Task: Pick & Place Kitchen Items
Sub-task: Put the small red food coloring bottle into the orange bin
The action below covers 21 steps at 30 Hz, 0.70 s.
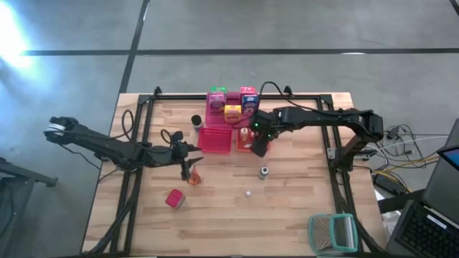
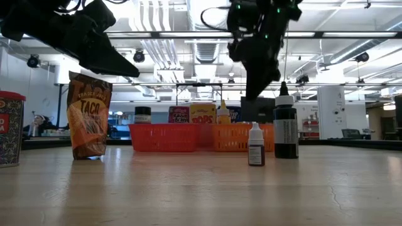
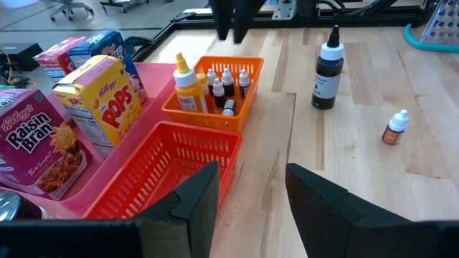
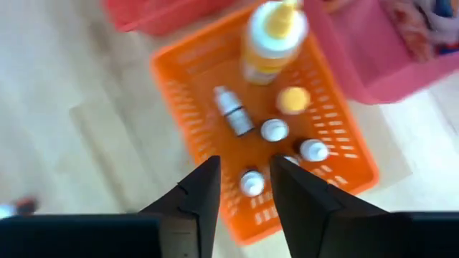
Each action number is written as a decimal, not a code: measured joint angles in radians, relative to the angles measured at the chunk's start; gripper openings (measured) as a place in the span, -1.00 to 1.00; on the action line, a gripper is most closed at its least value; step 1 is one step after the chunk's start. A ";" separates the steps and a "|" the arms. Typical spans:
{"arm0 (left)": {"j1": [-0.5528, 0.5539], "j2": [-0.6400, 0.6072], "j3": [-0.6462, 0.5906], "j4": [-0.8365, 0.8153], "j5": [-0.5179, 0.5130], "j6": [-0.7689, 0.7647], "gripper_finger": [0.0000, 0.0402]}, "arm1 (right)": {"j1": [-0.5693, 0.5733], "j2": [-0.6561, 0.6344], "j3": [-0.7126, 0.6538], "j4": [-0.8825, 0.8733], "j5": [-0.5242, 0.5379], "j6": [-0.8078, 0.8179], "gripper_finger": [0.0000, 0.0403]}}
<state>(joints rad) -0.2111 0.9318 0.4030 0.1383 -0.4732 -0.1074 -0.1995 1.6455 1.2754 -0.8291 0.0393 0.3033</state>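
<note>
My right gripper [image 1: 254, 143] hangs open above the orange basket [image 4: 330, 107], fingers pointing down, nothing between them. In the basket stand a yellow squeeze bottle [image 4: 272, 36] and several small dropper bottles [image 4: 275, 130]; one [image 4: 233, 111] lies on its side. My left gripper [image 3: 251, 193] waits open near the red basket [image 3: 172, 161], pointing toward the baskets. A black bottle [image 1: 264, 172] and a tiny dropper bottle [image 1: 248, 193] stand upright on the table. Cereal cartons [image 3: 100, 93] stand in the pink tray [image 1: 215, 118].
An orange taco bag [image 1: 193, 175] stands just near of my left gripper, and a red-lidded can [image 1: 174, 198] stands nearer the front. A dark jar [image 1: 196, 122] stands left of the pink tray. The teal-framed mesh thing [image 1: 332, 233] sits at the front right corner.
</note>
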 joint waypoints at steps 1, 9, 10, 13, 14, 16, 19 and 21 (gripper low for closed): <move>0.000 0.000 0.000 0.000 0.000 0.000 -0.16 | 0.012 0.000 0.017 -0.019 -0.011 -0.009 -0.45; 0.000 0.000 0.000 0.000 0.000 0.000 -0.16 | 0.212 0.000 0.143 -0.112 -0.040 0.000 -0.65; 0.000 0.000 0.000 0.000 0.000 0.000 -0.16 | 0.243 0.000 0.155 -0.105 -0.040 0.008 -0.67; 0.000 0.000 0.000 0.000 0.000 0.000 -0.16 | 0.333 0.009 0.185 -0.074 -0.029 0.027 -0.71; 0.000 0.000 0.000 0.000 0.000 0.000 -0.16 | 0.360 0.016 0.192 -0.072 -0.014 0.033 -0.71; 0.000 0.000 0.000 0.001 0.000 -0.001 -0.16 | 0.410 0.033 0.201 -0.067 0.018 0.035 -0.72; 0.000 0.000 0.000 0.002 0.000 -0.003 -0.16 | 0.475 0.070 0.211 -0.036 0.046 0.038 -0.68; 0.000 0.000 0.000 0.002 0.000 -0.005 -0.16 | 0.506 0.103 0.223 -0.027 0.046 0.044 -0.64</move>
<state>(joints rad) -0.2111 0.9318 0.4031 0.1398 -0.4732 -0.1127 0.3065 1.7487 1.4980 -0.8559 0.0853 0.3470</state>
